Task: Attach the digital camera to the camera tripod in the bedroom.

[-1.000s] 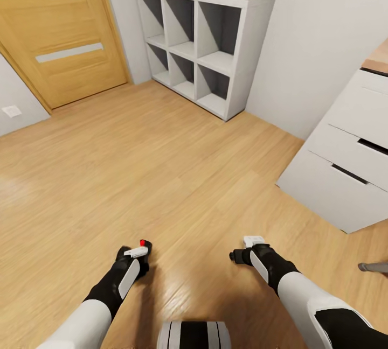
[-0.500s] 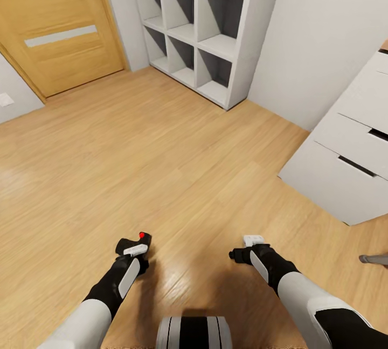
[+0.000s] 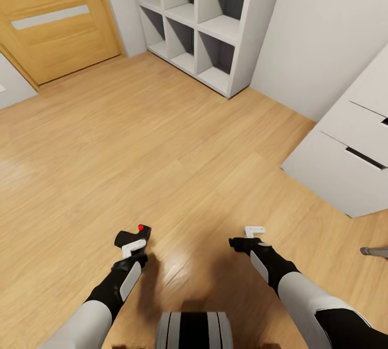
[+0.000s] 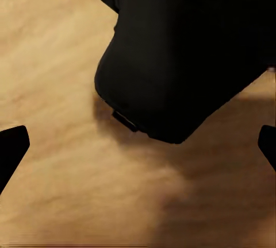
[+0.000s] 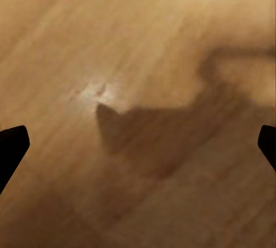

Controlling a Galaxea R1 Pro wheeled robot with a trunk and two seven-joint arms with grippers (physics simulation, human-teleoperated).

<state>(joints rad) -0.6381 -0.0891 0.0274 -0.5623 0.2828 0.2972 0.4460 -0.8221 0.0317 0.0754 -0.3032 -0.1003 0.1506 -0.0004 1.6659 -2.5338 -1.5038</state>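
Observation:
The digital camera (image 3: 133,236), small and black with a red dot on top, lies on the light wood floor (image 3: 161,139) just ahead of my left gripper. In the left wrist view its dark body (image 4: 184,47) looms close ahead of the black fingertips (image 4: 11,150). My left gripper (image 4: 138,144) is wide open. My right gripper (image 3: 245,238) hangs open over bare floor, nothing between its fingers (image 5: 11,147). A thin grey rod end (image 3: 374,252) pokes in at the right edge; I cannot tell whether it is a leg of the camera tripod.
A white cube shelf (image 3: 215,20) stands against the back wall, beside a wooden door (image 3: 54,15) at the back left. A white drawer unit (image 3: 350,149) juts in from the right. Open floor lies between them. My base (image 3: 194,330) shows at the bottom.
The whole view has shifted: shelf, door and drawers slid up and outward as the camera moved. Both hands sit slightly higher in the picture, the camera on the floor ahead of the left.

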